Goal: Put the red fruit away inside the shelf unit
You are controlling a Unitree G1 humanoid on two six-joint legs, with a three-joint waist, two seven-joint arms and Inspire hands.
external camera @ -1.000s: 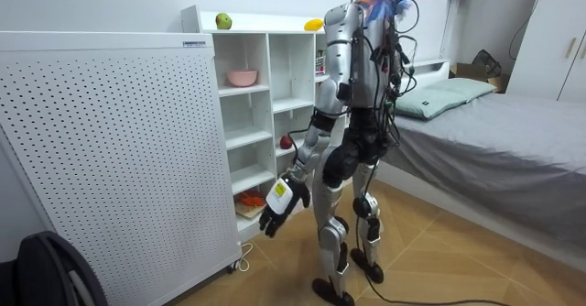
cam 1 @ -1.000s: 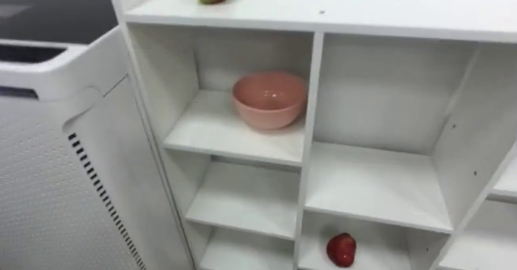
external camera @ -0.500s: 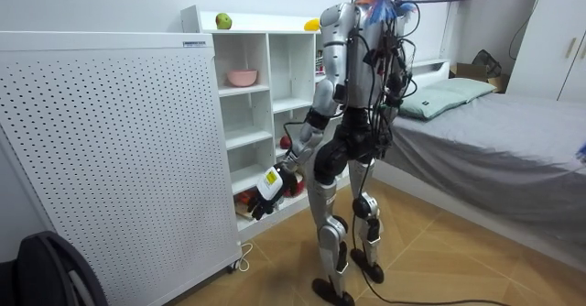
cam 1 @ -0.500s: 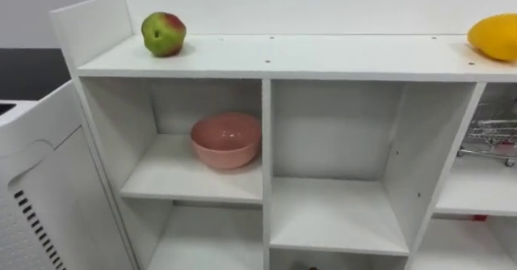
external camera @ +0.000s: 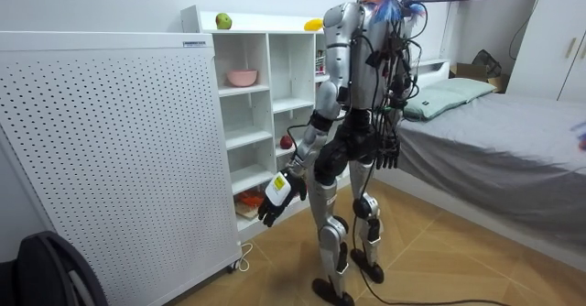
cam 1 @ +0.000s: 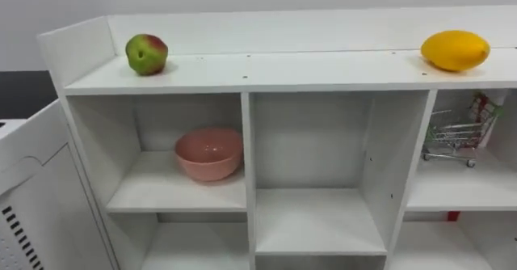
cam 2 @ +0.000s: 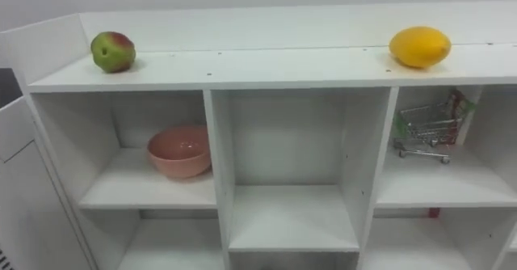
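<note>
A green-red apple (cam 1: 146, 54) lies at the left end of the white closet's top board (cam 1: 283, 66). Farther right lies a yellow fruit (cam 1: 455, 50). A pink bowl (cam 1: 208, 153) stands in the upper left compartment. A red fruit (external camera: 286, 142) sits on a lower shelf in the room view. I stand in front of the closet. My left hand (external camera: 277, 196) hangs low beside my thigh, fingers relaxed and holding nothing. My right hand (external camera: 385, 150) hangs at my hip on the room view's right.
A small wire shopping cart (cam 1: 452, 128) stands in the upper right compartment. A white perforated panel (external camera: 110, 150) adjoins the closet's left side. A bed (external camera: 494, 132) lies to my right. A black bag (external camera: 46, 269) sits on the floor at the room view's left.
The eye view has risen and shifted right, bringing in the closet's top, the yellow fruit and the cart. My left arm swung toward the closet, then back a little.
</note>
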